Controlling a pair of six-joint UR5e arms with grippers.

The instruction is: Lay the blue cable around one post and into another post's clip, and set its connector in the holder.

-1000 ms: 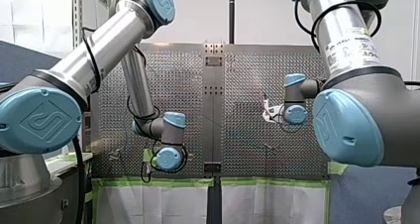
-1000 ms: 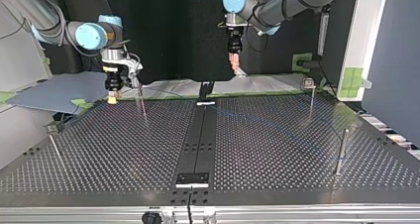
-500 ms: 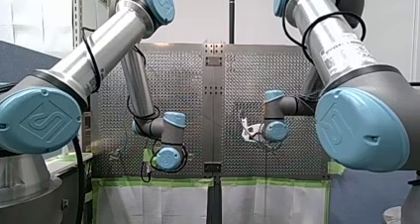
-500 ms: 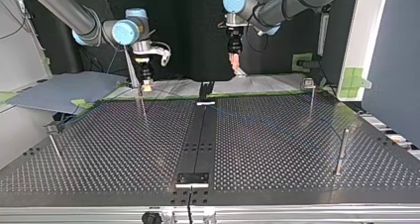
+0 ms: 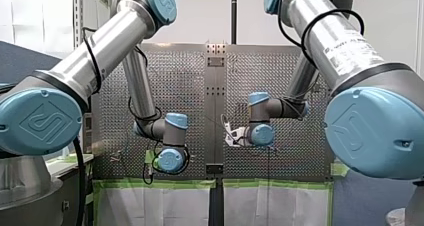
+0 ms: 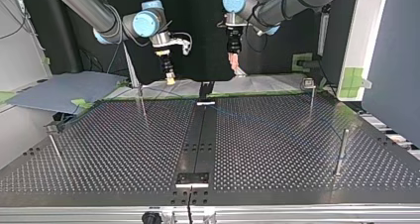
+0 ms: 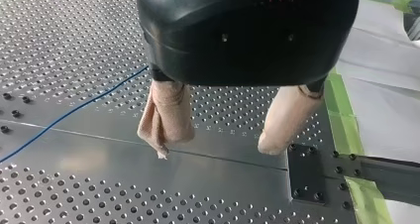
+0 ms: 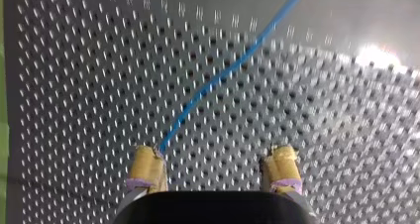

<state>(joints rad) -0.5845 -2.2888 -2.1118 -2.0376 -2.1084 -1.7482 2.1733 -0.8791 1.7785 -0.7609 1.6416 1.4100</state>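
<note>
Blue, thin and slack, the cable [image 8: 224,74] lay flat on the perforated metal counter [image 8: 74,85]. It came off the smooth centre strip [image 6: 198,135] and ran up to one finger of my right gripper [image 8: 213,167], where it passed out of sight. That gripper hung over the counter beside the strip, its yellow-padded fingers spread wide and holding nothing. My left gripper [image 7: 218,144] hovered over the strip itself, near its taped end. Its beige fingers were likewise wide apart and empty, and the cable crossed the strip off to one side of them.

The likely trouble was a missed pick. The cable sat by one finger, not midway between the two, so a straight descent and close could have pushed it aside or caught only its edge. A line so thin and smooth could also have slipped from soft pads, and the hard metal beneath left the fingertips little room. One beige pad looked creased and ragged at its tip, which might have weakened a grip. Slim upright metal posts [image 6: 341,152] stood on either side of the strip, and slack dragged carelessly could have snagged one. I could not make out the connector or its holder.
</note>
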